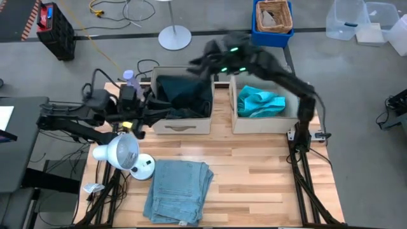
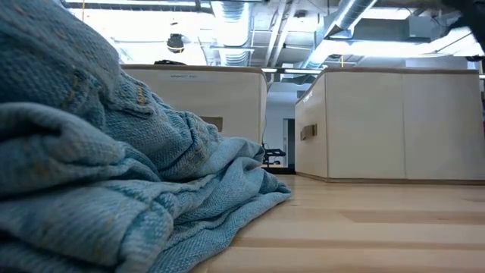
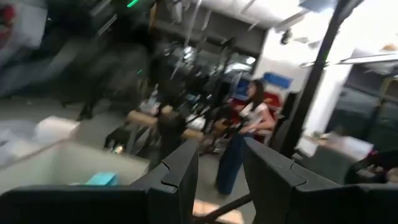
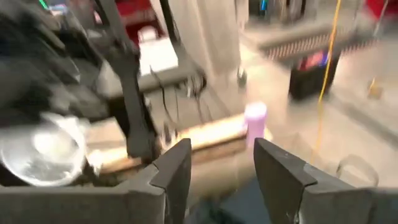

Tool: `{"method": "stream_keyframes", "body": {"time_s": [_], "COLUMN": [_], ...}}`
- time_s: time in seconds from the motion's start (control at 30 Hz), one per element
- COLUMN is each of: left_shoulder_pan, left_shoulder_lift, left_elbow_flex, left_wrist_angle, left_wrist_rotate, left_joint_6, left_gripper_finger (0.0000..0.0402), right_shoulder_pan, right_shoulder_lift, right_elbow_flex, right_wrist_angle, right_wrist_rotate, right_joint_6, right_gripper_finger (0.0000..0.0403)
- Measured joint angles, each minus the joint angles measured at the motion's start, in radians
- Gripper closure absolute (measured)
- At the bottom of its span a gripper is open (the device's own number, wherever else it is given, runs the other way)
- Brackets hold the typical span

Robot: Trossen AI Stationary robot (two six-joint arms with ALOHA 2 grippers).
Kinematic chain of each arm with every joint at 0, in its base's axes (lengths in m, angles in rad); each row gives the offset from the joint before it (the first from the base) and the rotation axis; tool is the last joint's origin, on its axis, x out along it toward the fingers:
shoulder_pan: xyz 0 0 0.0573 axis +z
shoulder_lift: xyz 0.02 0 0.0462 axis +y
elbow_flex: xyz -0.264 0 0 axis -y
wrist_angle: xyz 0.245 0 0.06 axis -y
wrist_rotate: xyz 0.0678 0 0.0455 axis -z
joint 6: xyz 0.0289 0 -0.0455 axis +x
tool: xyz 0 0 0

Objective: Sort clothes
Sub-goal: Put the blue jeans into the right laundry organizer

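Folded light blue denim jeans (image 1: pixel 178 189) lie flat on the table near its front edge and fill the left of the low view (image 2: pixel 114 167). A teal shirt (image 1: pixel 259 102) lies in the right beige box (image 1: pixel 236 124). Dark clothes (image 1: pixel 184 95) are heaped in the left beige box (image 1: pixel 181 126); I cannot tell the dark jeans from the black cloth. My left gripper (image 3: pixel 221 168) is open and empty beside the left box's left wall (image 1: pixel 146 109). My right gripper (image 4: pixel 214 168) is open and empty, up over the left box's far edge (image 1: pixel 202 58).
A white lamp (image 1: pixel 121 152) and a purple bottle (image 1: pixel 129 77) stand at the table's left side by the left arm. Bare wood lies between the boxes and the jeans and to the jeans' right. A person (image 3: pixel 249 124) stands in the room beyond the table.
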Motion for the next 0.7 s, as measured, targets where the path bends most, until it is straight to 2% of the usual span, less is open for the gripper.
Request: {"method": "stream_keyframes", "body": {"time_s": [0.23, 0.5, 0.7], "left_shoulder_pan": [0.027, 0.034, 0.049], "left_shoulder_lift": [0.087, 0.276, 0.453], "left_elbow_flex": [0.011, 0.158, 0.274], "left_wrist_angle": [-0.147, -0.41, -0.537], "left_wrist_rotate": [-0.014, 0.005, 0.12], "left_joint_6": [-0.077, -0.041, 0.028], "left_gripper_finger": [0.0283, 0.0282, 0.0282], "right_shoulder_pan": [0.006, 0.062, 0.121], "right_shoulder_lift": [-0.187, -0.291, -0.298], "right_elbow_flex": [0.002, 0.001, 0.0], "right_wrist_angle": [0.025, -0.004, -0.014], "right_wrist_rotate": [0.025, 0.025, 0.026], "right_joint_6": [-0.031, -0.052, -0.066], "right_gripper_finger": [0.0237, 0.0247, 0.0249]}}
